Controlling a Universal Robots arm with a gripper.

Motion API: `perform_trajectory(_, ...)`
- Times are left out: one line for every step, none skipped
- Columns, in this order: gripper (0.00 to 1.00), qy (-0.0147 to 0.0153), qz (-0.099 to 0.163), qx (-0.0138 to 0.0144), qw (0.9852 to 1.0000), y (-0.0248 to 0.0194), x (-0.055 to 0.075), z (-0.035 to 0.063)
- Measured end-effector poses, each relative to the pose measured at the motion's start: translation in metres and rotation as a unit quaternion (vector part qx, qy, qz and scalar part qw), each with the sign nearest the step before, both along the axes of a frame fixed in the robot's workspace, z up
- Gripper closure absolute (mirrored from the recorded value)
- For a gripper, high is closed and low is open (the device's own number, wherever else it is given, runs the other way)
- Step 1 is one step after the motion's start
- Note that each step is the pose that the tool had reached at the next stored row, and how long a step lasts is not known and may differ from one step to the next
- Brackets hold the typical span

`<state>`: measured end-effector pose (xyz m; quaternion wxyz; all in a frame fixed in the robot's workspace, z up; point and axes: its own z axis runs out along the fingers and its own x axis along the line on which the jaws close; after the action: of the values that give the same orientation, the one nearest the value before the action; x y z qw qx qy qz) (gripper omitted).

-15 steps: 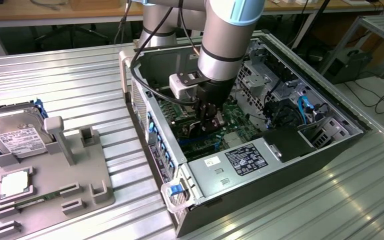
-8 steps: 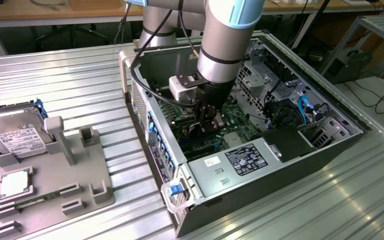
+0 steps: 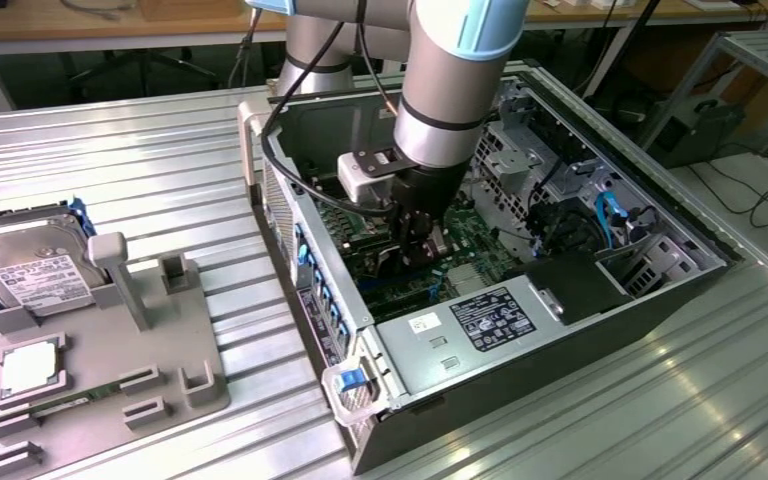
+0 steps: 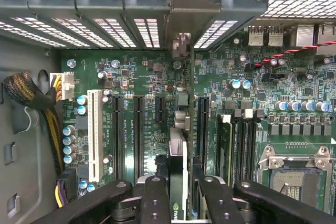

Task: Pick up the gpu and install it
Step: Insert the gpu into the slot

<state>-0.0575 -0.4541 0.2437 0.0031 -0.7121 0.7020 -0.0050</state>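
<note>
Lighting: bright and even from overhead. Glare streaks on the ribbed metal bench [image 3: 704,400] at the exterior view's right. Computer case [image 3: 651,300] interior shadowed. Motherboard [image 4: 152,103] sharp; near fingers [image 4: 152,198] dark, soft.

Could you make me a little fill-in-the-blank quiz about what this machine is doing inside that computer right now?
1. The fingers are clamped on the ____, a thin card held on edge.
2. The card hangs over the green ____ inside the open computer case.
3. On the grey tray outside the case lies a silver hard ____.
4. In the wrist view, one long expansion slot on the board is coloured ____.

Missing words: gpu; motherboard; drive; white.
</note>
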Motion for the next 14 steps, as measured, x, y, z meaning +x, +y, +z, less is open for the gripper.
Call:
perform_trajectory(0.73,0.0,0.0,0.0,1.0,0.0,0.0,0.0)
perform_trajectory(0.73,0.0,0.0,0.0,1.0,0.0,0.0,0.0)
perform_trajectory(0.73,0.0,0.0,0.0,1.0,0.0,0.0,0.0)
perform_trajectory(0.73,0.0,0.0,0.0,1.0,0.0,0.0,0.0)
perform_trajectory(0.73,0.0,0.0,0.0,1.0,0.0,0.0,0.0)
perform_trajectory(0.73,0.0,0.0,0.0,1.0,0.0,0.0,0.0)
perform_trajectory(0.73,0.0,0.0,0.0,1.0,0.0,0.0,0.0)
perform_trajectory(0.73,0.0,0.0,0.0,1.0,0.0,0.0,0.0)
perform_trajectory(0.73,0.0,0.0,0.0,1.0,0.0,0.0,0.0)
perform_trajectory(0.73,0.0,0.0,0.0,1.0,0.0,0.0,0.0)
perform_trajectory(0.73,0.0,0.0,0.0,1.0,0.0,0.0,0.0)
perform_trajectory(0.73,0.0,0.0,0.0,1.0,0.0,0.0,0.0)
perform_trajectory(0.73,0.0,0.0,0.0,1.0,0.0,0.0,-0.0019)
perform_trajectory(0.73,0.0004,0.0,-0.0007,1.0,-0.0002,-0.0001,-0.0054)
